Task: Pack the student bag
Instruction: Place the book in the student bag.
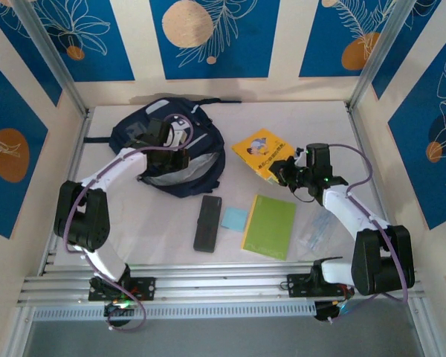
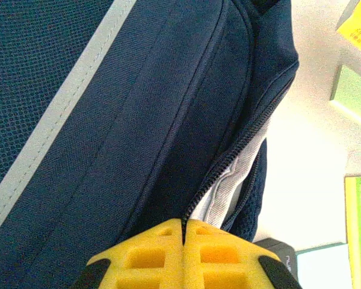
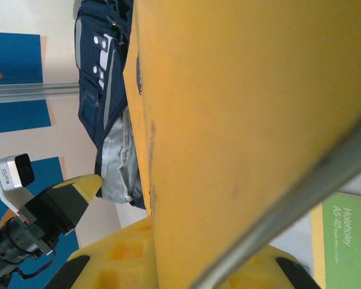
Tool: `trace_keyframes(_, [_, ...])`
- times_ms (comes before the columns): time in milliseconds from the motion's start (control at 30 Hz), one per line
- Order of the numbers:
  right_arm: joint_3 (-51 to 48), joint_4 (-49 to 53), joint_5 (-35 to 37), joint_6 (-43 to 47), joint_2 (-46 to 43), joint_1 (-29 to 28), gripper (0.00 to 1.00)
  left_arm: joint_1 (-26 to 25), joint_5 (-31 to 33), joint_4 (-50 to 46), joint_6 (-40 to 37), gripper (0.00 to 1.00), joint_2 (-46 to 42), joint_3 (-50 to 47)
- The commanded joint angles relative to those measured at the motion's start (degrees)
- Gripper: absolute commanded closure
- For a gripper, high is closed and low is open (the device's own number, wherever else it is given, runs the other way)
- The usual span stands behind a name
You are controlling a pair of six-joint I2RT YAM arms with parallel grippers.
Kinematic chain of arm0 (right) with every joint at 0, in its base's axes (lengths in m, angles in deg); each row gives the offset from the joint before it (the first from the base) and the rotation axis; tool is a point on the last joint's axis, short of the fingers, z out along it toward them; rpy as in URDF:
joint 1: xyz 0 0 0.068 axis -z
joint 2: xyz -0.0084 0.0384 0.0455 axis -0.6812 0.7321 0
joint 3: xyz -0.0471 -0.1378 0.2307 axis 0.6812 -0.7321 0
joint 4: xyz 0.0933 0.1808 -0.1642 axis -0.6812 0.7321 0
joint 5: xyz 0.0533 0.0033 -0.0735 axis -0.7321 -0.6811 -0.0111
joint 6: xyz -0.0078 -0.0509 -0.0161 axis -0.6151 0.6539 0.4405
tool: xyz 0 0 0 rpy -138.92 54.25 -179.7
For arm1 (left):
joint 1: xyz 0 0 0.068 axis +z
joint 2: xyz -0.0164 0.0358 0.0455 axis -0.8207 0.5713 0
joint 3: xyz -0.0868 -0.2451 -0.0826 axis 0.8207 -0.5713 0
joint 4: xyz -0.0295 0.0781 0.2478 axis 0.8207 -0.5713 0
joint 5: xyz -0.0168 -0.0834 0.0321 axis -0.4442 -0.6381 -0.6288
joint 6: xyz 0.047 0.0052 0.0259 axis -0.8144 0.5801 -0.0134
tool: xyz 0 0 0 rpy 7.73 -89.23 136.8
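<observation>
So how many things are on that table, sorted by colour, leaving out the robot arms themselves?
Navy: 1, the student bag
Yellow: 1, the yellow book
Green: 1, the green notebook
Light blue: 1, the small pad
Black: 1, the long case
Clear: 1, the plastic pouch
Total: 6

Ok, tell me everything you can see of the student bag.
The student bag is a large dark navy fabric backpack with light grey stripes and a mesh panel. It lies flat on the far left part of the table, with a strap trailing at its far end. Its zip is partly open, showing pale grey lining. The left hand is shut on the zip edge, its arm reaching over the bag.
</observation>
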Motion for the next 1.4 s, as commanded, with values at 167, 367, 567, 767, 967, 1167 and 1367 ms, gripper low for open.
trace_keyframes(167, [-0.6,-0.8,-0.9,1.5,-5.1,-0.4,1.00,1.0,-2.5,3.8,4.5,1.00,-1.6,7.0])
trace_keyframes(367, [-1.0,-0.5,-1.1,1.2,-6.1,-2.5,1.00,3.5,-2.4,4.6,6.6,1.00,-2.1,12.8])
trace_keyframes(567, [0.3,-8.4,-1.7,-2.6,-0.9,-8.7,1.00,4.2,-3.8,8.2,10.2,1.00,-3.2,14.1])
trace_keyframes(767, [9.2,-20.2,-3.1,-6.5,14.1,-16.7,1.00,4.2,-4.7,10.8,12.0,1.00,-4.5,11.8])
trace_keyframes(967, [20.9,-33.6,-6.4,-12.4,30.8,-21.6,1.00,4.2,-5.5,13.6,13.8,1.00,-5.8,8.2])
trace_keyframes(1167, [34.5,-35.6,-6.6,-16.7,45.1,-24.4,1.00,4.2,-6.4,15.9,15.5,1.00,-6.7,5.8])
trace_keyframes(1367, [48.7,-31.3,-4.4,-19.0,56.0,-27.3,1.00,4.1,-7.2,17.1,16.6,1.00,-7.4,4.8])
